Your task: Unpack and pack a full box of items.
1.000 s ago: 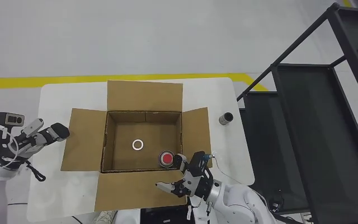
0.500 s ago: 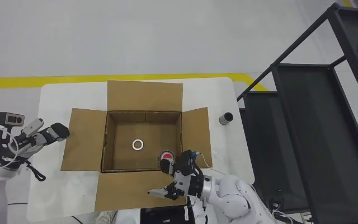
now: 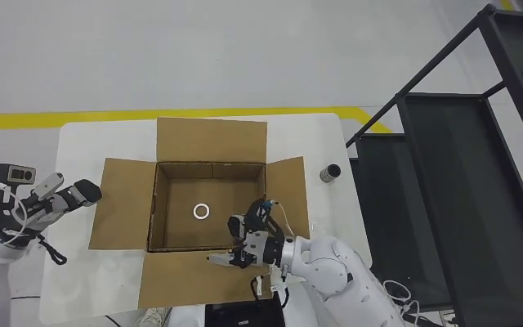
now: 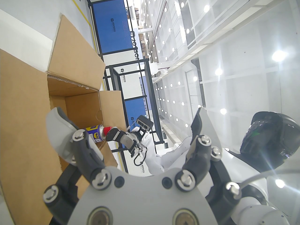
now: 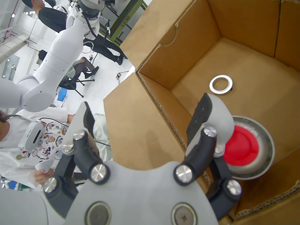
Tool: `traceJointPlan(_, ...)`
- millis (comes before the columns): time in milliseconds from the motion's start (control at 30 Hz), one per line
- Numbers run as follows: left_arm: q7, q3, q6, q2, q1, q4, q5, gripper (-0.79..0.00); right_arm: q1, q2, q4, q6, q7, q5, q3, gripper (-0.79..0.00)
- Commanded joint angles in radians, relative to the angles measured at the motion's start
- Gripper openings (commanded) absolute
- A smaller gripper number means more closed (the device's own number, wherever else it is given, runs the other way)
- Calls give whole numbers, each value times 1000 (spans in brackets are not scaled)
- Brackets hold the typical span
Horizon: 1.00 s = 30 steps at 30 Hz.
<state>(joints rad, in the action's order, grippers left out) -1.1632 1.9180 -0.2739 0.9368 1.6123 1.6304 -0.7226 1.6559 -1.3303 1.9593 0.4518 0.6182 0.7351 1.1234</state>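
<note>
- Top view: the right gripper (image 3: 226, 242) is hanging with its jaws spread across the near wall of the box (image 3: 211, 141), one finger inside and one above the near flap. The left gripper (image 3: 72, 188), also spread wide, is hovering well to the left of the box. A ring (image 3: 201, 212) is lying on the box floor.
- Left wrist view: the spray can (image 4: 96, 134) is standing inside the box by its near wall, its red cap just beside the right gripper's inner finger.
- Right wrist view: that inner finger is overlapping the can's rim. The can is looking rigid, smooth-walled and probably slippery. Its plastic cap may come off under a pull, so the metal body below the cap is seeming the safer hold.
</note>
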Motion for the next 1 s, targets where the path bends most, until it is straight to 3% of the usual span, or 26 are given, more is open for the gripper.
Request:
traceJointPlan(0,0,0,0,0,0,0,0,0,-24,-1,-4,-35,-3,31,-12,0)
traceJointPlan(167,0,0,0,0,0,0,0,0,-103,-8,-55,-94,-17,56,-58,0)
traceJointPlan(433,0,0,0,0,0,0,0,0,-175,-11,-109,-81,-79,60,-91,0)
traceJointPlan(667,0,0,0,0,0,0,0,0,-104,15,-36,82,12,-12,-88,0)
traceJointPlan(967,0,0,0,0,0,0,0,0,0,52,-33,130,45,-66,4,0)
